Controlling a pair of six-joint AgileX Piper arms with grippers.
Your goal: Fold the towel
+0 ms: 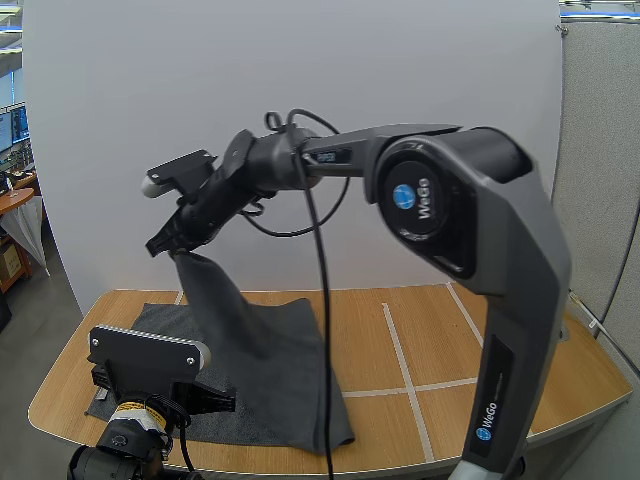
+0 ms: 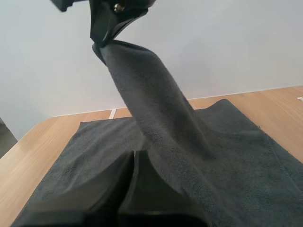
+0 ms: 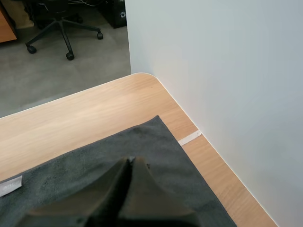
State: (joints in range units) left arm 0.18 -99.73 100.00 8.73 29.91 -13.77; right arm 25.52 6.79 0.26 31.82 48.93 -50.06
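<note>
A dark grey towel (image 1: 260, 350) lies over the left half of the wooden table (image 1: 450, 340). One corner is pulled up into a tall strip. My right gripper (image 1: 170, 238) reaches across high over the table's left side, shut on that raised corner; in the left wrist view the right gripper (image 2: 106, 33) pinches the top of the strip of towel (image 2: 142, 94). My left gripper (image 1: 222, 400) sits low at the towel's near edge. Its fingers lie together as one wedge (image 2: 134, 156) over flat cloth, and I see no cloth between them. Below my right gripper (image 3: 129, 163) the towel's far left corner (image 3: 151, 130) lies flat.
White tape lines (image 1: 400, 360) mark the bare right half of the table. A white wall stands right behind the table's back edge (image 3: 203, 142). The rounded far left table corner (image 3: 142, 78) is close to the towel. A white tag (image 3: 9, 185) lies at the towel's edge.
</note>
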